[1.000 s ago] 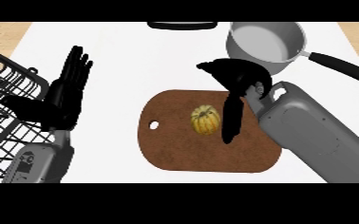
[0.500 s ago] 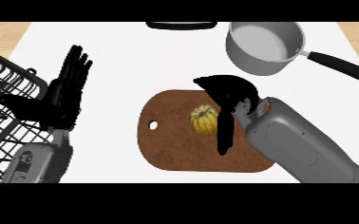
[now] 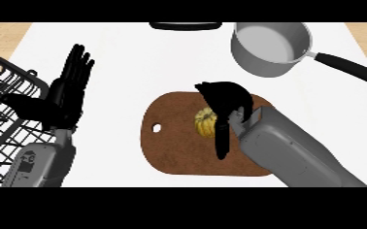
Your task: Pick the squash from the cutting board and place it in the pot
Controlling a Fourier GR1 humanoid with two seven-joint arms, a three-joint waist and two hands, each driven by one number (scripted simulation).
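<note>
A small yellow squash point(image 3: 204, 122) lies on the brown oval cutting board point(image 3: 172, 150) in the middle of the counter. My right hand point(image 3: 225, 98) hangs right over it, fingers arched above its top and right side, thumb pointing down along its right edge. The fingers have not closed round the squash, and its right part is hidden by the hand. The grey pot point(image 3: 272, 46) with a black handle point(image 3: 342, 65) stands at the back right, apart from the board. My left hand point(image 3: 68, 89) rests open at the left, fingers up.
A black wire dish rack point(image 3: 14, 111) fills the left edge, just behind my left hand. A dark flat object point(image 3: 185, 25) lies at the counter's far edge, centre. White countertop lies between the board and the pot.
My right hand has moved left and lower, from just right of the squash to right over it, now covering its right side. Squash, pot and left hand have stayed put.
</note>
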